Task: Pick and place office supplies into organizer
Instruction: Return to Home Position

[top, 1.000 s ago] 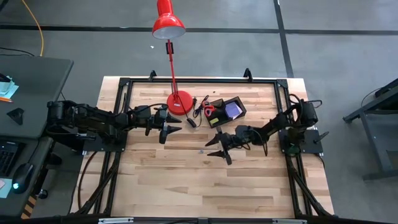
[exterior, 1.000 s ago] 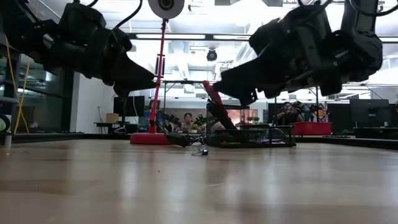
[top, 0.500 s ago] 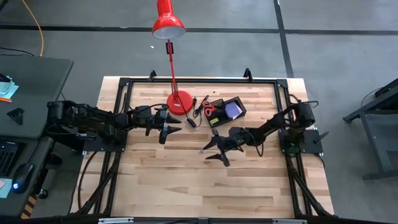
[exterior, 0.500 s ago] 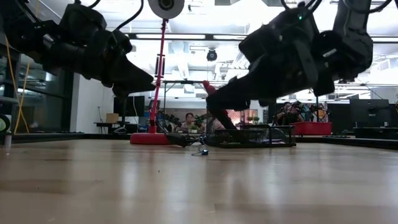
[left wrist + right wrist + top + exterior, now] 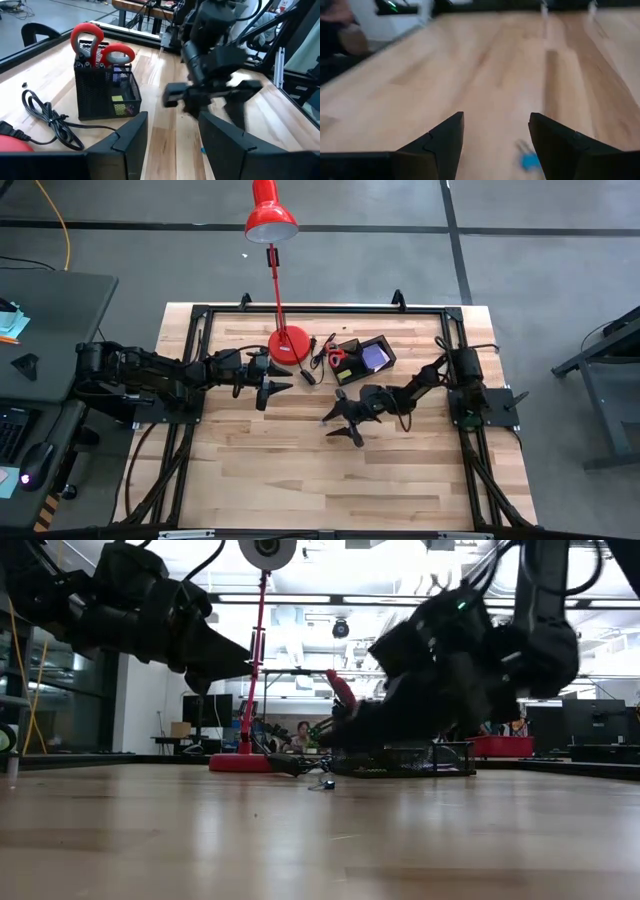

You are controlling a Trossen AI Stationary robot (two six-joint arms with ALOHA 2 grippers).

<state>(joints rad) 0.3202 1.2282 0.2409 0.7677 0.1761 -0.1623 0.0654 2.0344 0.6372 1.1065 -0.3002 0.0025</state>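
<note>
While the right gripper (image 5: 341,431) hangs low over the middle of the table (image 5: 300,480), fingers spread wide and holding nothing, look what lies right by its fingertips: a small blue clip (image 5: 530,161), out on the bare wood! The black mesh organizer (image 5: 100,97) stands toward the back, just beside the red lamp base (image 5: 289,343). It has the red-handled scissors (image 5: 102,45) upright in it, a purple pad (image 5: 374,357) beside them and a yellow piece (image 5: 117,99) showing through the mesh. The left gripper (image 5: 275,393) waits by the lamp base, fingers apart, empty too. For a clean run home, I'd say the right arm wants to rise first, then fold back toward its mount at the table's right edge. It should hold those open fingers off the clip and clear of the organizer's near wall. High and slow is the way, or that clip could get swept along.
</note>
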